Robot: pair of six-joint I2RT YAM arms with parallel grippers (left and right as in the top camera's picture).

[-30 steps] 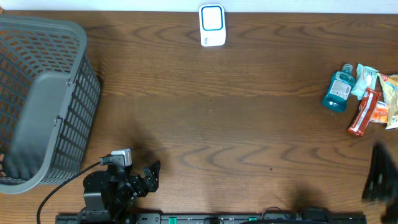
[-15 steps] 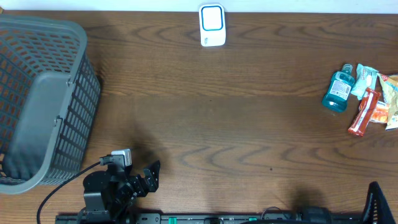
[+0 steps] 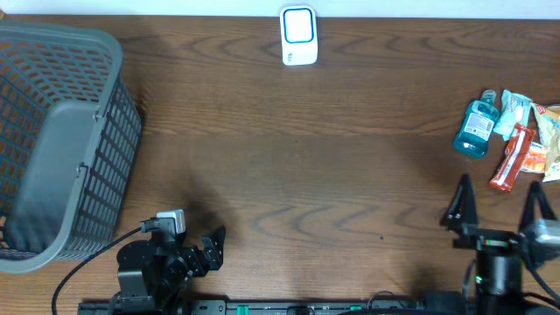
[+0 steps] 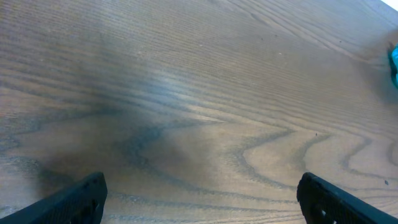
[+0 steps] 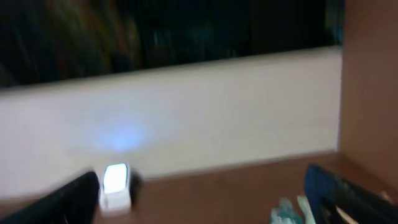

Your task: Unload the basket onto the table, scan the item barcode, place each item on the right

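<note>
The white barcode scanner (image 3: 298,35) with a blue-lit face stands at the table's far edge; it also shows, blurred, in the right wrist view (image 5: 116,185). The items lie at the right edge: a teal bottle (image 3: 476,127), a red packet (image 3: 514,157) and pale packets (image 3: 512,112). My right gripper (image 3: 497,206) stands open just in front of them, holding nothing and pointing toward the far edge. At the front left, my left gripper (image 3: 208,248) is open and low over bare wood (image 4: 202,202), far from the items.
A large grey mesh basket (image 3: 61,140) fills the left side of the table. A black cable (image 3: 87,262) runs from the left wrist's camera toward the front edge. The right wrist view is motion-blurred, with a white wall behind the scanner.
My right arm has come in from the bottom right corner and now stands in front of the items with its fingers spread. The left arm has not moved.
</note>
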